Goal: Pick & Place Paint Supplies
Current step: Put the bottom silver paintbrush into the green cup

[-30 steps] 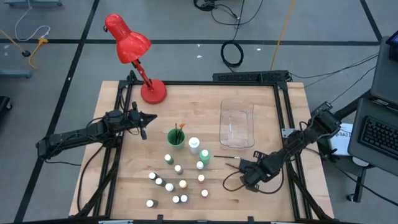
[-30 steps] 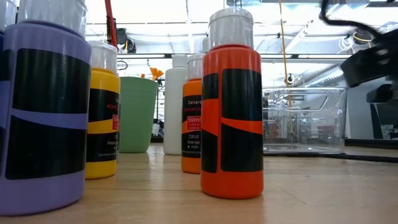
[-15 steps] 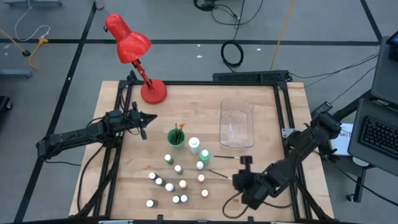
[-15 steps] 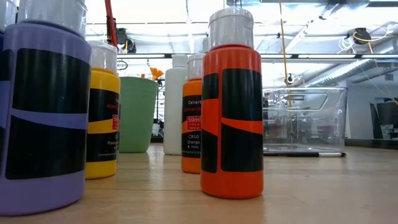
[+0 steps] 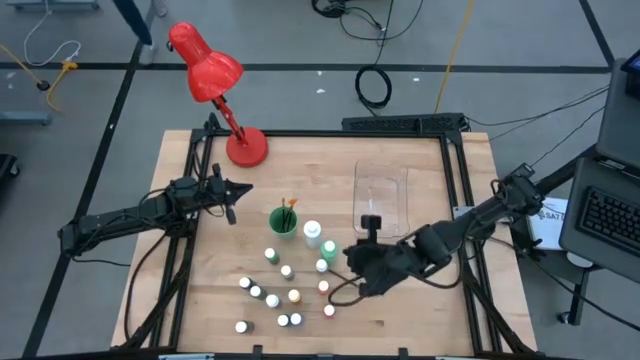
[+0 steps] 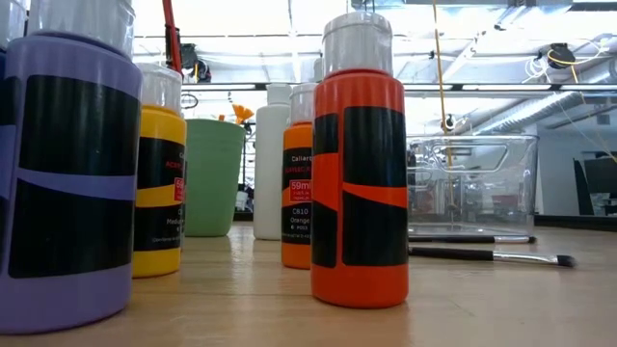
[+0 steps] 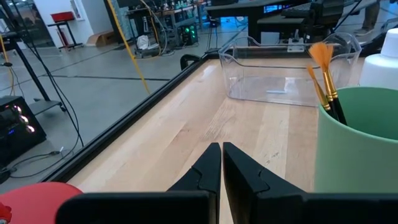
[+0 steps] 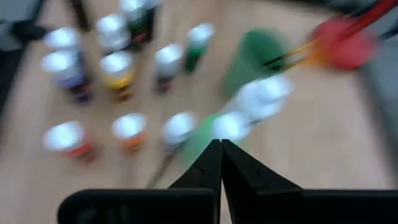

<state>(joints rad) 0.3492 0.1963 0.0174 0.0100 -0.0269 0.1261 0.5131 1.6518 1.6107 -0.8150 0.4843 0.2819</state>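
Near the table's front-middle, the small white-capped paint bottles (image 5: 283,292) stand in a loose cluster on the bare wood, with two taller bottles — one white (image 5: 313,234), one green (image 5: 329,251) — just behind them. From above only caps show, so most colours cannot be read there; the low view gives a purple bottle (image 6: 66,164) cut off at the frame edge, a yellow one (image 6: 159,178) and two orange ones (image 6: 359,164). Two thin dark-handled paintbrushes (image 6: 487,255) lie flat on the table beyond the orange bottle, in front of the tray.

A green round cup (image 5: 283,221) holds orange-bristled brushes (image 7: 323,71) standing upright, their handles partly hidden inside. Beside it, the clear rectangular plastic tray (image 5: 382,200) shows nothing in it.

Clenched and holding nothing, the right gripper (image 8: 216,163) hangs over the table between the tray and the bottle cluster — its wrist view is badly smeared. At the table's left edge, near the red desk lamp (image 5: 212,80), the left gripper (image 7: 221,165) is also pressed together, empty.
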